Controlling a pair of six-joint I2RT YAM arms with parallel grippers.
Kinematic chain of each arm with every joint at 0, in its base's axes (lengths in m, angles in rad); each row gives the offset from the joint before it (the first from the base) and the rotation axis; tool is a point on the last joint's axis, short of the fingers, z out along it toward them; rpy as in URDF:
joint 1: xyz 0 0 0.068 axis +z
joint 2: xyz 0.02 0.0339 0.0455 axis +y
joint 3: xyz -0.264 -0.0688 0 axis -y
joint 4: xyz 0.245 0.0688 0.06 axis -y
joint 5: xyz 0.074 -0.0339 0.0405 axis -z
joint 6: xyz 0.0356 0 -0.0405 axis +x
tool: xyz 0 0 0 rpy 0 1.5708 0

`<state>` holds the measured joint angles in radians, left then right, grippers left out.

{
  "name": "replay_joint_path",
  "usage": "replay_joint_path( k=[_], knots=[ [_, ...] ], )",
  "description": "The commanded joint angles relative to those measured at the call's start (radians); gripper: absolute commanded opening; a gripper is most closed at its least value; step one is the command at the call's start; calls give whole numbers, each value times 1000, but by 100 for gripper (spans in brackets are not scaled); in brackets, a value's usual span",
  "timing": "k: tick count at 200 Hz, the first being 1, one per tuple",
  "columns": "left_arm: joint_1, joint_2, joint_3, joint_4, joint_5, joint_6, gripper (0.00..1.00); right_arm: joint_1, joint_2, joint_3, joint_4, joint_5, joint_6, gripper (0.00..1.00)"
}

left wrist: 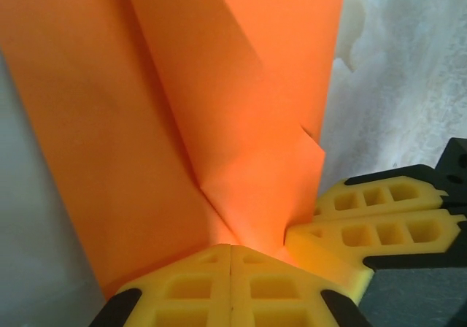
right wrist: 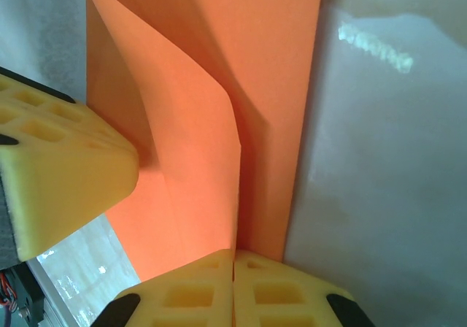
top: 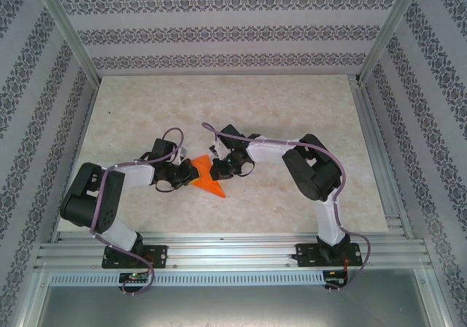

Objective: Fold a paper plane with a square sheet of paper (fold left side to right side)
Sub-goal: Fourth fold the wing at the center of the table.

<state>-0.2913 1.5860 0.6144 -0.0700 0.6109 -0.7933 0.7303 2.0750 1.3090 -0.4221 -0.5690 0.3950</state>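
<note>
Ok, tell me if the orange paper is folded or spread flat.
Folded: the orange paper is a pointed triangle from above, and the wrist views show creases and overlapping flaps.

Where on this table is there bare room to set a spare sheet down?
The far half of the table, up to the back wall, is bare, and so is the strip beyond the right arm. Mid-table is crowded: the left gripper and right gripper pinch the orange paper.

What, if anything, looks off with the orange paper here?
The orange paper is not lying flat. It is pinched by both the left gripper and the right gripper, and in the right wrist view one flap bows up in a curve. In the left wrist view its right edge shows a small step where the layers do not line up.
</note>
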Motion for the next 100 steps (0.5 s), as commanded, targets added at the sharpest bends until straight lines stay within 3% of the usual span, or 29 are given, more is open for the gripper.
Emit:
replay_joint_path(
  k=[1, 100],
  knots=[
    [-12, 18, -17, -8, -28, 20, 4, -6, -17, 7, -4, 11, -4, 7],
    [-13, 65, -22, -10, -53, 40, 4, -10, -59, 6, -9, 7, 6, 8]
  ],
)
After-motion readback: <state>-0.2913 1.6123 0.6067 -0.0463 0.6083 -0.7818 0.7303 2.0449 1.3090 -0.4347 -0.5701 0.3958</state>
